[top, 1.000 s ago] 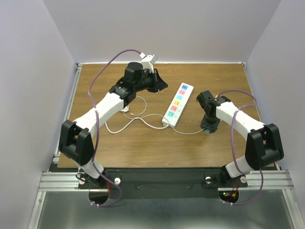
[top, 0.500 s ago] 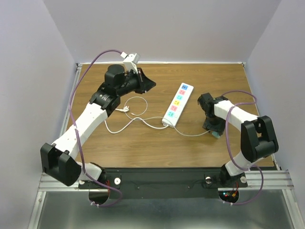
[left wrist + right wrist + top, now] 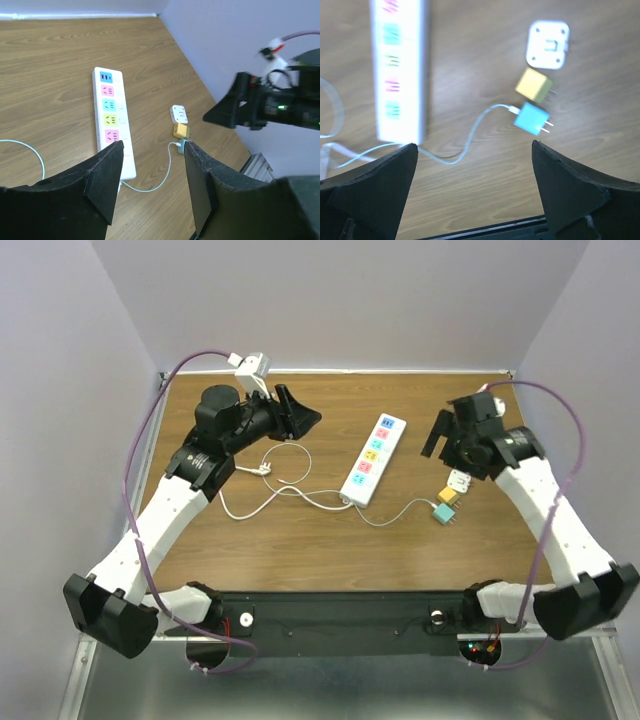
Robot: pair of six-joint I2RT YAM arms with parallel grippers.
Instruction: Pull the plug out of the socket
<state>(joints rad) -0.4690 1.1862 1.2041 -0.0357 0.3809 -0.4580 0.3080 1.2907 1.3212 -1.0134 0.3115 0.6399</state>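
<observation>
The socket (image 3: 372, 458), a long white strip with coloured outlet faces, lies flat mid-table with no plug showing in its faces (image 3: 114, 120) (image 3: 400, 70). To its right, a cyan plug (image 3: 444, 514) (image 3: 532, 119) on a thin white cord lies loose on the wood, prongs bare. A yellow plug (image 3: 534, 85) and a white plug (image 3: 548, 44) rest just behind it. My right gripper (image 3: 440, 435) (image 3: 474, 145) hangs open above them, holding nothing. Far left of the socket, my left gripper (image 3: 297, 412) (image 3: 152, 146) is raised, open and empty.
The socket's own white cord (image 3: 285, 490) loops over the wood to the left, ending in a small plug (image 3: 265, 468). Purple walls close in the table at the back and sides. A metal rail (image 3: 150, 440) runs along the left edge.
My right gripper opened, left the cyan plug on the table and rose toward the back. My left gripper drew back to the left and opened.
</observation>
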